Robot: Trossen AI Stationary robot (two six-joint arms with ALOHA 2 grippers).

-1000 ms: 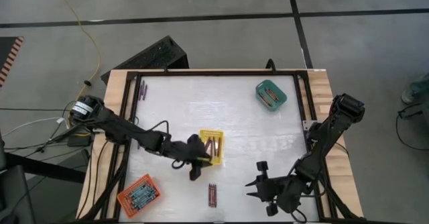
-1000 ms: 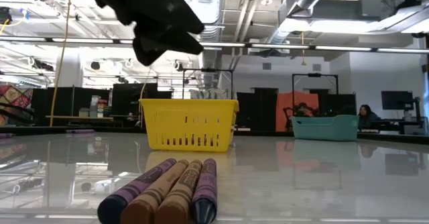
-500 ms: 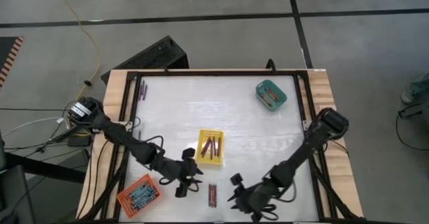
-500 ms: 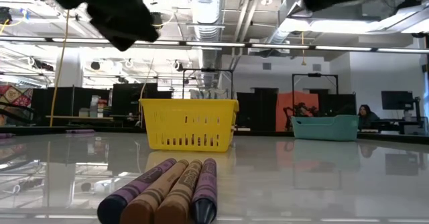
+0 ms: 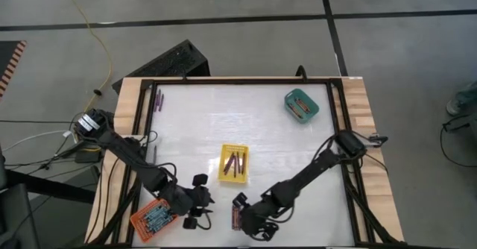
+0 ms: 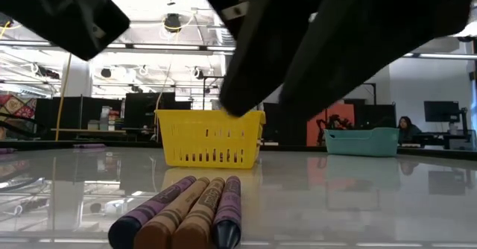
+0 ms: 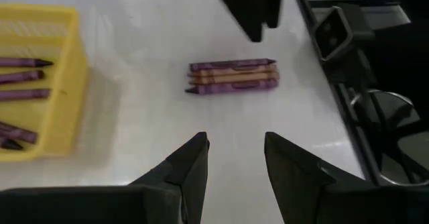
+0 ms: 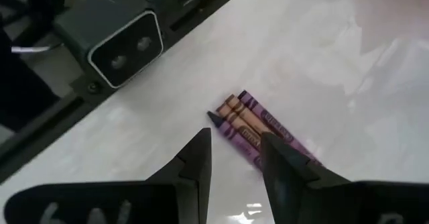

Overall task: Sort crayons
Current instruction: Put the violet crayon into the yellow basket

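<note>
Several crayons [image 7: 232, 76], purple and brown, lie side by side flat on the white table near its front edge. They show close up in the low view [image 6: 182, 215]. My right gripper [image 8: 234, 150] hovers open just above them [image 8: 258, 127] and covers part of them from above [image 5: 235, 218]. My left gripper [image 7: 234, 157] stands open to their left, next to the orange tray [image 5: 154, 217], pointing toward them. The yellow tray [image 5: 233, 164] holds more crayons. Neither gripper holds anything.
A teal tray [image 5: 301, 104] with crayons stands at the far right. Two purple crayons [image 5: 159, 98] lie at the far left corner. A black frame [image 5: 339, 115] runs round the table. The low camera's housing [image 8: 117, 39] sits at the front edge, close to the crayons.
My left gripper has left the yellow tray and swung toward the near left, ending beside the orange tray. My right gripper has swept along the front edge toward the left, sunk and rolled, and now hangs over the loose crayons. The crayons have not moved.
</note>
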